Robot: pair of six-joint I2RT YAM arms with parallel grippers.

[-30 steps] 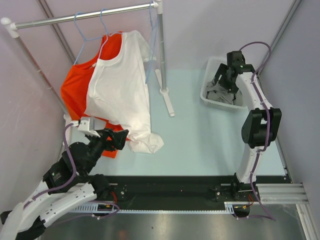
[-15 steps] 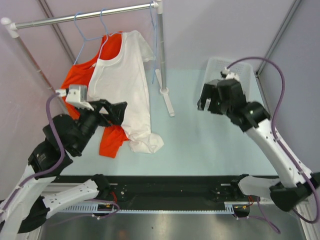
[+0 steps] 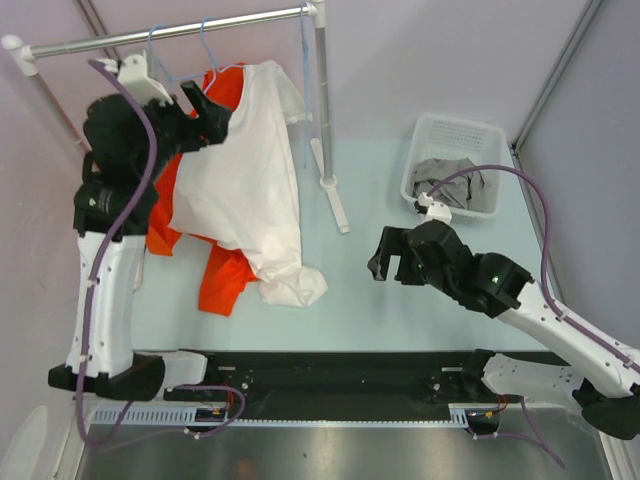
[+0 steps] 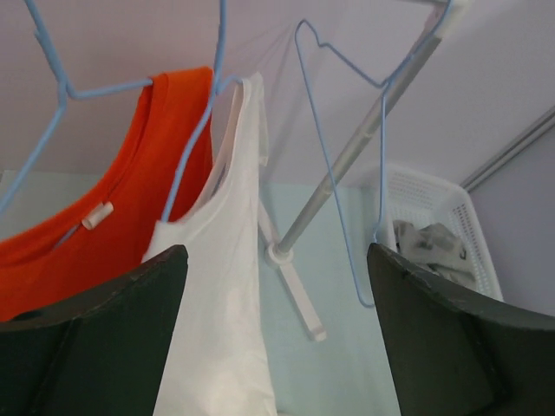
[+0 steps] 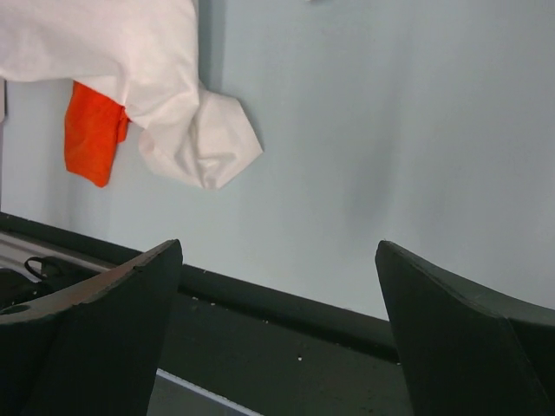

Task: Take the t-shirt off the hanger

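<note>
A white t-shirt hangs on a blue wire hanger from the rack rail, its hem trailing on the table. An orange t-shirt hangs behind it on a second blue hanger. My left gripper is raised beside the white shirt's collar, open and empty. In the left wrist view the white t-shirt and its hanger lie just ahead of the open left gripper. My right gripper hovers open over the table, and in its wrist view the right gripper holds nothing.
The rack's upright pole and foot stand right of the shirts, with an empty blue hanger beside the pole. A white basket with grey clothing sits at the back right. A black rail runs along the near edge.
My left arm has risen to hanger height beside the white shirt's collar. My right arm has swung from the basket to mid-table. Both grippers opened wider.
</note>
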